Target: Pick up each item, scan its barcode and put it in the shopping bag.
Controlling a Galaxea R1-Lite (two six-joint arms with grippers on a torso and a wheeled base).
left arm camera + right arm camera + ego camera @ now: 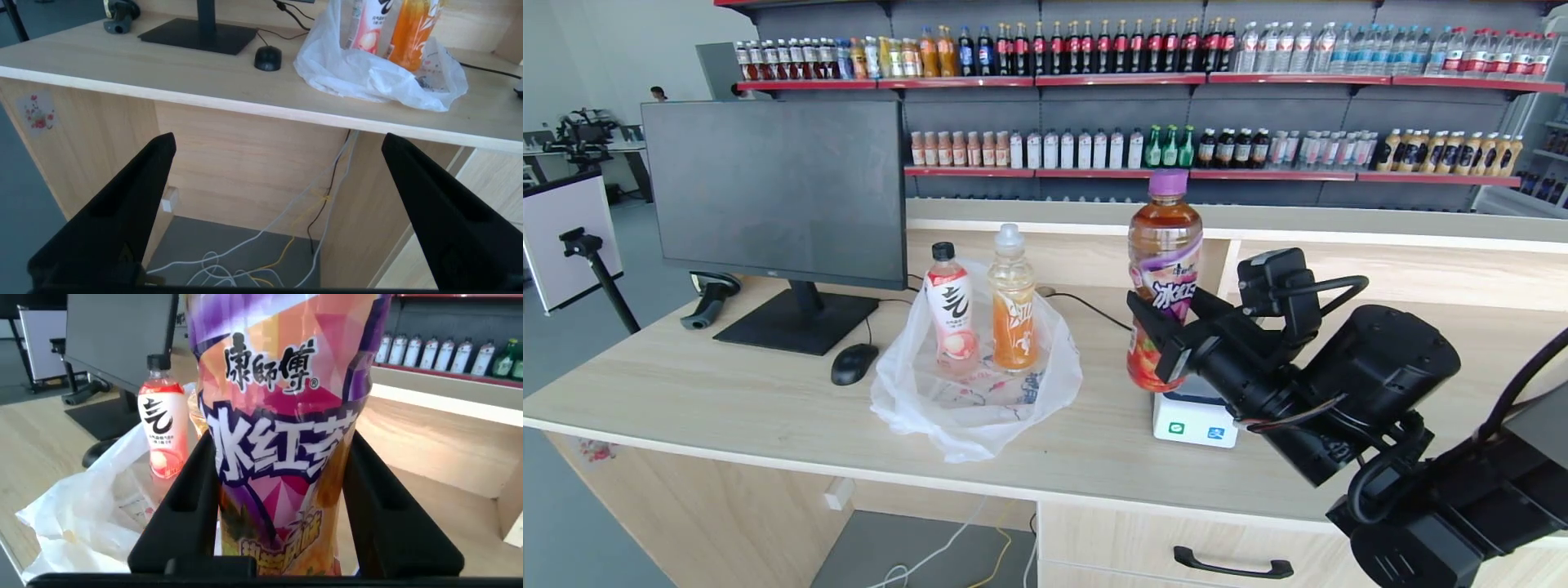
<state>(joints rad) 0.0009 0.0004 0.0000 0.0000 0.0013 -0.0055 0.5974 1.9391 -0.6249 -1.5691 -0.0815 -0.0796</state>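
The right gripper [1164,339] is at about 4 o'clock in the head view, and its two black fingers are pinching the lower half of a large tea bottle [1165,245] with a purple cap. The bottle stands upright in the air, just above a small white scanner box [1194,418] that sits on the wooden counter [727,400]. I cannot tell if the bottle touches the box.

At 9 o'clock from this bottle lies the shopping bag [980,408], a thin clear plastic bag opened flat on the counter. Inside it two bottles stand upright, side by side: a pink bottle [951,314] with a black cap and, at its 3 o'clock, an orange bottle [1013,314] with a white cap.

A black mouse [854,363] is just beside the bag at 9 o'clock, and a dark monitor [776,188] stands at 10 o'clock. A handheld scanner [709,302] rests at the monitor's 8 o'clock.

The left gripper [278,212] is low, in front of the counter's front edge, with its fingers spread wide and nothing between them. Loose cables [270,237] hang under the counter
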